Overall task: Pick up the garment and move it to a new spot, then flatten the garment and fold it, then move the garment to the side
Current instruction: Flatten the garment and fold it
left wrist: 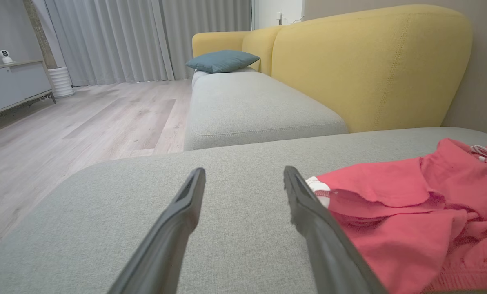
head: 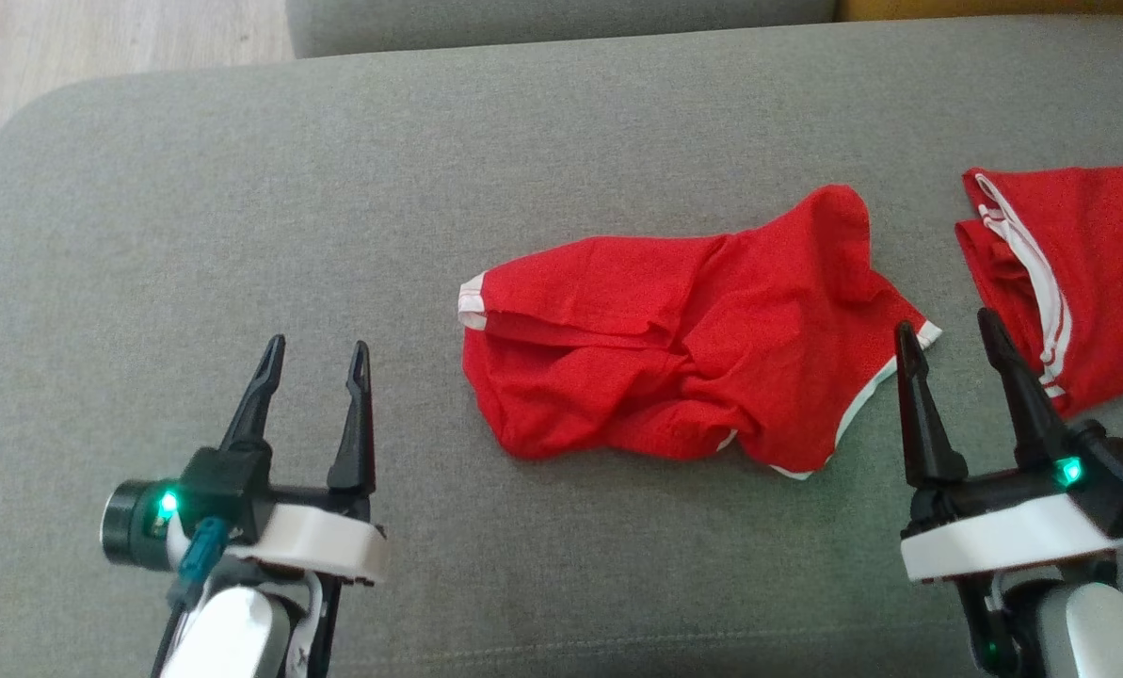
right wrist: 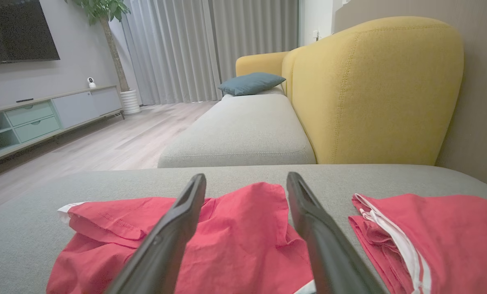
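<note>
A wide grey fabric sofa cushion (head: 241, 235) stretches across the head view. Near its middle lies a crumpled red fabric garment with white trim (head: 683, 348), bunched in soft folds; it has a white-edged opening at its left end and a white hem along its lower right edge, and nothing holds it.

To the robot's right, across a strip of bare cushion, lies a second red garment with white side stripes (head: 1088, 264); it is smoother and partly cut off by the edge of the view.

The left claw (head: 319, 350) hovers at lower left over bare cushion, its two dark fingers spread wide, clear of the crumpled garment. The right claw (head: 942, 325) stands at lower right, fingers likewise spread, its tips by the gap between the two garments, just beside the crumpled one's white hem; they do not touch the cloth.

In the wrist views a mustard-yellow upholstered backrest (left wrist: 370, 61) rises behind the cushion; a teal pillow (left wrist: 223, 60) lies on a farther grey seat. Across the pale wooden floor (right wrist: 116, 143) stands a low pale cabinet with drawers and open compartments (right wrist: 43, 118); what the compartments hold is too dim to tell; a small white round device (right wrist: 91, 82) sits on top.
</note>
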### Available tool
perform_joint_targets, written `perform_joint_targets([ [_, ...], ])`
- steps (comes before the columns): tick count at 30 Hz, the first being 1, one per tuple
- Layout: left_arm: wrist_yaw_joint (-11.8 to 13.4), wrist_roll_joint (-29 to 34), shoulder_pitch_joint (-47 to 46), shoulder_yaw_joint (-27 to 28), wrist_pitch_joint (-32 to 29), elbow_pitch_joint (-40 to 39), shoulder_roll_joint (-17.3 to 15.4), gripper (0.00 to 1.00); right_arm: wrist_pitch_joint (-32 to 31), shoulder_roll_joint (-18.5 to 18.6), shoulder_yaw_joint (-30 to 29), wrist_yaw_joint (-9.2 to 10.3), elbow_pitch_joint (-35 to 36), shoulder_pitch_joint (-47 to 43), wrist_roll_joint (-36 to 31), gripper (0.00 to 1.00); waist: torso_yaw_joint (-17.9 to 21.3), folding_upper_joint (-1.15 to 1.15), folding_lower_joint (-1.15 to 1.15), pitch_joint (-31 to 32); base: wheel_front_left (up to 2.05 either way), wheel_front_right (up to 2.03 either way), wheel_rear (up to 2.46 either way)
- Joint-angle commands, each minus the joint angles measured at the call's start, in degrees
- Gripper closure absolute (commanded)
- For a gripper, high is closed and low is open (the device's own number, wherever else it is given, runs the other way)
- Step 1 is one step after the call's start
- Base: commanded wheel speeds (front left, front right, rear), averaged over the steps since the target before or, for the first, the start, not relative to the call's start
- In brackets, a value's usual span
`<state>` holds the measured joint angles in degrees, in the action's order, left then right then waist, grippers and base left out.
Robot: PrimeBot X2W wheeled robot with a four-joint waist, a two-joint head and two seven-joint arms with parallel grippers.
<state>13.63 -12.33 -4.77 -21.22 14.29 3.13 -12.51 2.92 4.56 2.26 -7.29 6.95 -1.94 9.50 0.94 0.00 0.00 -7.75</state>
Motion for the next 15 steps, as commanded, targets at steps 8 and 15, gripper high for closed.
perform_joint_targets([
  [8,-1.5,0.1,-2.5,-1.1,-0.6,-3.1,-0.4,0.00,-0.6,0.0,1.1,-0.20,2.6,0.3,0.2,0.00,-0.1,0.00,0.00,-0.8,0.00,0.00,0.00],
  [15,-7.6,0.9,-5.9,-10.5,-4.3,-0.8,3.4,0.00,-0.7,-0.2,1.8,-0.20,2.7,1.3,0.7,0.00,0.8,0.00,0.00,-3.6,0.00,0.00,0.00],
])
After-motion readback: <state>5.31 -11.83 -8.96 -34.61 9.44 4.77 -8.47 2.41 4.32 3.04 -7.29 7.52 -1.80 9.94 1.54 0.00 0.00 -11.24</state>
